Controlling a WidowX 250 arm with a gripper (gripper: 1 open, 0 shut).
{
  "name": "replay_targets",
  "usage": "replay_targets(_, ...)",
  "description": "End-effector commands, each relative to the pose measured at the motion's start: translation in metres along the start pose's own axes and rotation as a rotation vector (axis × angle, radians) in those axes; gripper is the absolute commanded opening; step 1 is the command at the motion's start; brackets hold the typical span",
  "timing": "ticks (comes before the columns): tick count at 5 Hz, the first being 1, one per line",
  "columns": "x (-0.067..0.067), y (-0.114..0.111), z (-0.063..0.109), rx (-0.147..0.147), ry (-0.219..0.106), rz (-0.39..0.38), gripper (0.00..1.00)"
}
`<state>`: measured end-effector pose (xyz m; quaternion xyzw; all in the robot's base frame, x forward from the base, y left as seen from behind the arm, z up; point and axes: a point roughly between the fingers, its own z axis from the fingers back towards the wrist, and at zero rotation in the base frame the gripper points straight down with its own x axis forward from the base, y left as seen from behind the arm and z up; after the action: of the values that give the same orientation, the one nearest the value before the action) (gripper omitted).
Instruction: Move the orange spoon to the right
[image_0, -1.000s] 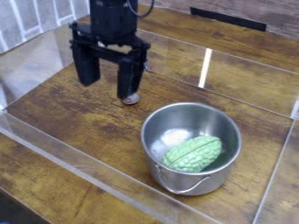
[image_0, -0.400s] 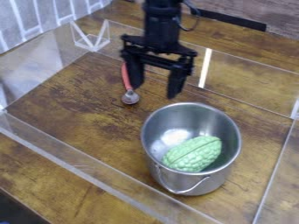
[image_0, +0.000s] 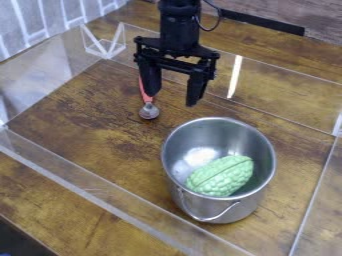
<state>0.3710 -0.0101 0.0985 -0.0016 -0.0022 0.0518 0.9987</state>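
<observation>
The orange spoon (image_0: 148, 111) lies on the wooden table, its grey bowl toward the camera and its slim red-orange handle running away under my left finger. My gripper (image_0: 171, 98) hangs pointing down just above the table, open, with nothing between the fingers. Its left finger (image_0: 144, 82) stands over the spoon's handle, and its right finger (image_0: 198, 88) is well to the right of the spoon. Whether the left finger touches the handle I cannot tell.
A steel pot (image_0: 177, 148) stands in front of the gripper and to its right, with a green bumpy vegetable (image_0: 222, 175) inside. Clear plastic walls (image_0: 80, 185) fence the wooden table on all sides.
The gripper has moved to the right and farther back, uncovering the spoon's handle. It stayed open. The spoon and the pot have not moved.
</observation>
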Motion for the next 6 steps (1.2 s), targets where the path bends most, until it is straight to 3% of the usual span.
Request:
replay_targets(1,0.005,0.014,0.011,0.006,-0.052,0.033,1.0)
replay_targets(5,0.013,0.032,-0.038,-0.013,-0.047,0.077,1.0)
replay_targets(6,0.015,0.033,-0.045,-0.021,-0.043,0.08,0.0)
